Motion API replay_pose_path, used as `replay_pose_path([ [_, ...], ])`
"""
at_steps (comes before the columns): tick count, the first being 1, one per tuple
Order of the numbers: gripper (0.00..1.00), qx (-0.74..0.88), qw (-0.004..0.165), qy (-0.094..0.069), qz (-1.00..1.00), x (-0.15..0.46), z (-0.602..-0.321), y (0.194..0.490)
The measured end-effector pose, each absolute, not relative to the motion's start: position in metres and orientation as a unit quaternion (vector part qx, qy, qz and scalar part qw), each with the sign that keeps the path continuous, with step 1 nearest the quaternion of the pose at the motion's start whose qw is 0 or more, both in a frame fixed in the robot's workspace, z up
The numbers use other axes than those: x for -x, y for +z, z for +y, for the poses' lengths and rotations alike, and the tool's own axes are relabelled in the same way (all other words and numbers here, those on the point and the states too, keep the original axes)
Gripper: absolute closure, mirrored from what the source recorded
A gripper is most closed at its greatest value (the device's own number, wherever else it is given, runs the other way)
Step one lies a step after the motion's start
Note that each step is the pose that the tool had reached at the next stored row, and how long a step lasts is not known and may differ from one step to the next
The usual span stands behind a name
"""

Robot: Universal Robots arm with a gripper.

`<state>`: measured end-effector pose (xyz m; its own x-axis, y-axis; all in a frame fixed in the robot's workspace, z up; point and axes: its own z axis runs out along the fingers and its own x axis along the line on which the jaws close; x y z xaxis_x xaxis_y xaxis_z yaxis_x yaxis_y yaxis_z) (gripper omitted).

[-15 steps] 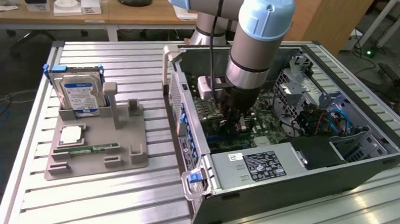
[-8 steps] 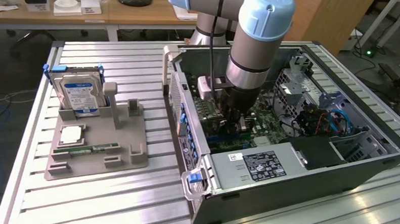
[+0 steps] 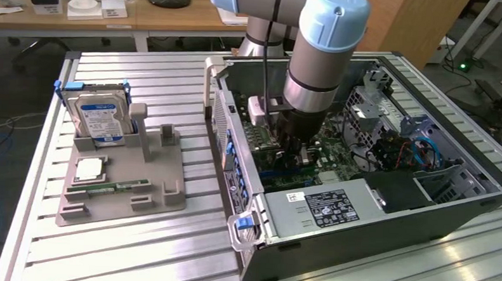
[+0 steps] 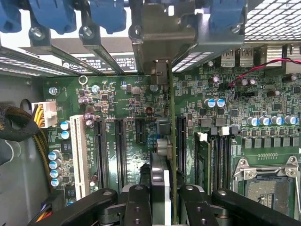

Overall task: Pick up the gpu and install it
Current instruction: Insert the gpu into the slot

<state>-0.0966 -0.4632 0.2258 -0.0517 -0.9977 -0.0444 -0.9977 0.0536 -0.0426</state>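
Inside the open computer case, the gripper clamps the gpu edge-on between its fingers, the card hanging directly below it, long axis parallel to the black expansion slots of the motherboard.

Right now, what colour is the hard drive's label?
Blue and white; the hard drive shows best in the exterior view.

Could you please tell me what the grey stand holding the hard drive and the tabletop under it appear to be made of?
Grey stand: likely matte plastic, uniform dull grey, moulded slots. Tabletop: probably brushed aluminium, ribbed silvery slats catching light.
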Motion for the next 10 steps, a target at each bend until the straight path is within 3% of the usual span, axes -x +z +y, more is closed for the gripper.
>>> replay_pose_path([
  [10,0.71,0.688,0.031,0.0,0.725,0.0966,-0.4637,0.2231],
])
